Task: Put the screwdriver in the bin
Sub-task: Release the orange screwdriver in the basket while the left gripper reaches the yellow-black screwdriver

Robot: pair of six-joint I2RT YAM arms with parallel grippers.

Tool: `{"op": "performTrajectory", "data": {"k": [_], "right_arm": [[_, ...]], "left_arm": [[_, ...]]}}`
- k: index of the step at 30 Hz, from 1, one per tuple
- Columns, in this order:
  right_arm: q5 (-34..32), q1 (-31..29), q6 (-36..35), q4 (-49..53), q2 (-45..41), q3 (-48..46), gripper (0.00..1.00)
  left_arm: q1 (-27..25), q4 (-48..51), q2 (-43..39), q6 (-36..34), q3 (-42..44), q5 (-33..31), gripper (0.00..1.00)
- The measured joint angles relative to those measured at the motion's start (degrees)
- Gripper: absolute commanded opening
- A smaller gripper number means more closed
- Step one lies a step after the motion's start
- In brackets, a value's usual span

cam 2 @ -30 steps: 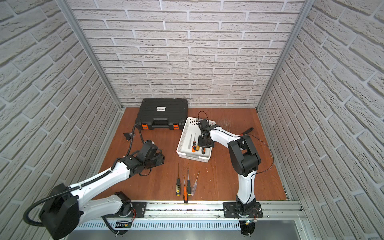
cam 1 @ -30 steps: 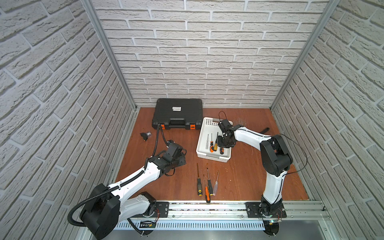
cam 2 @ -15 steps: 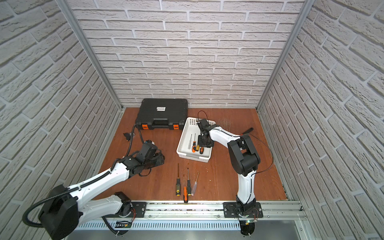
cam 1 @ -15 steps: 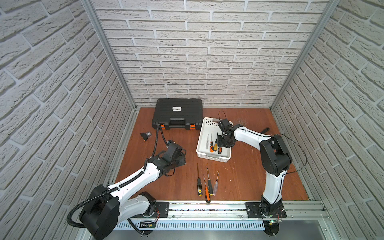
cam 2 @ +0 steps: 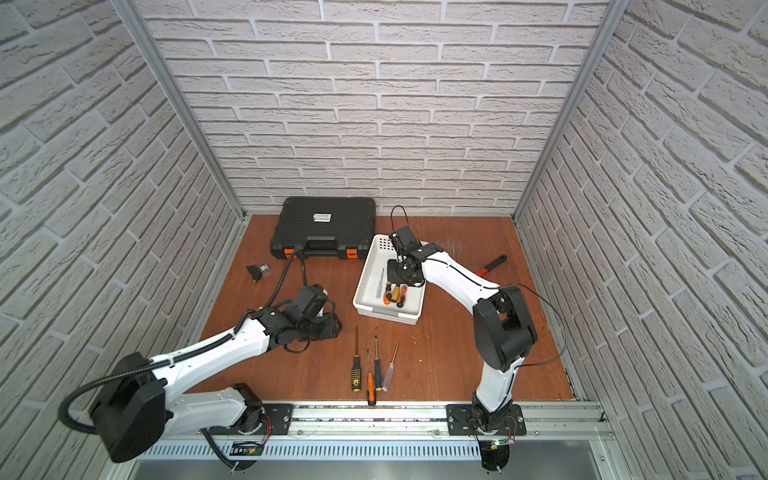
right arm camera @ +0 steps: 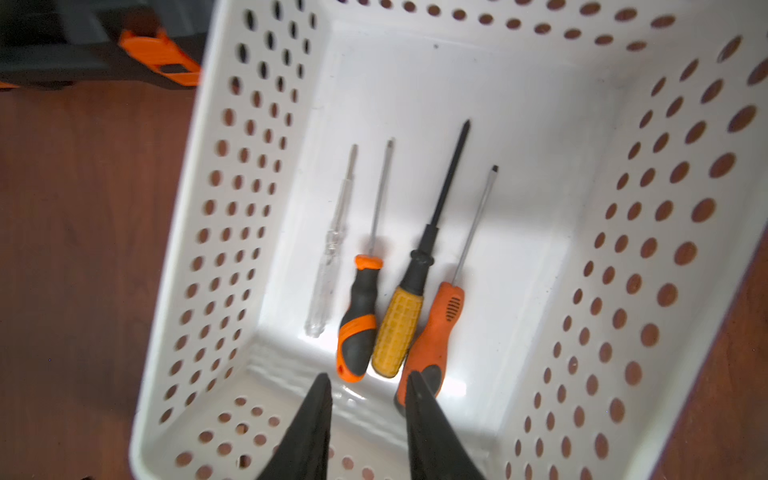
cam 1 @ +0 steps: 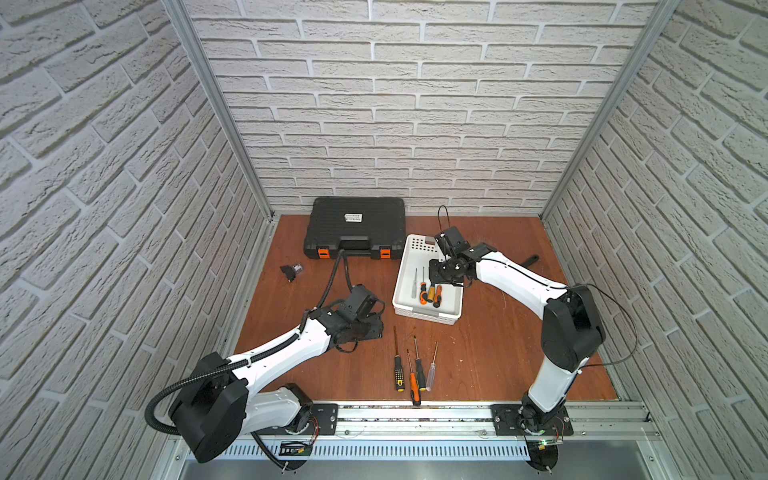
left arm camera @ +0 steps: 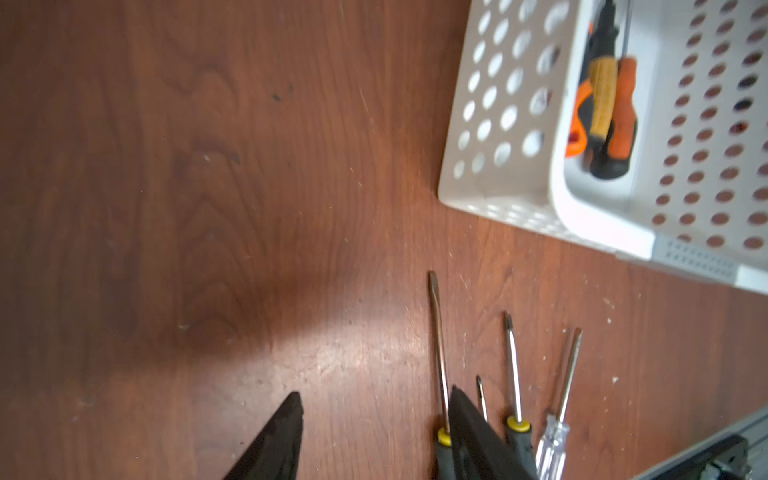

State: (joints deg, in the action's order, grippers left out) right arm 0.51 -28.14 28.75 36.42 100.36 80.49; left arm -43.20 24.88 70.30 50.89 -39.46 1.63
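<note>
As it lies in bin (right arm camera: 374,75), screwdriver (right arm camera: 434,332): orange hdl, thin shaft.

Left arm (cam 1: 286,353): glossy white shells on the links, bulky matte black housings at the joints. A black ribbed conduit (cam 1: 160,401) loops beside the big lower housing. A thinner black hose (cam 1: 332,282) leaves the wrist.

Right arm (cam 1: 515,282): same white-and-black build. A thin black cable (cam 1: 623,320) arcs off the elbow housing. A black camera block (cam 1: 451,243) is at the wrist, with a fine wire loop above it.

Bases: each is on a black plate (cam 1: 532,417) with small screws, thin red wires showing.

Left claw (left arm camera: 374,397), right claw (right arm camera: 369,379): matte black fingers (right arm camera: 307,432), tapering to blunt tips.
</note>
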Motion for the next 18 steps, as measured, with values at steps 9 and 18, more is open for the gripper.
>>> {"op": "performTrajectory", "data": {"k": [9,18], "right_arm": [[-2.08,-5.95,-0.11,-3.98,-18.60,-13.57,0.36],[-3.45,-6.71,1.07,-5.49,-23.67,-21.75,0.37]], "left_arm": [[-14.49,3.13,3.54,4.96,-2.25,1.20,0.59],[-18.97,7.02,10.84,8.72,-6.19,1.90,0.58]]}}
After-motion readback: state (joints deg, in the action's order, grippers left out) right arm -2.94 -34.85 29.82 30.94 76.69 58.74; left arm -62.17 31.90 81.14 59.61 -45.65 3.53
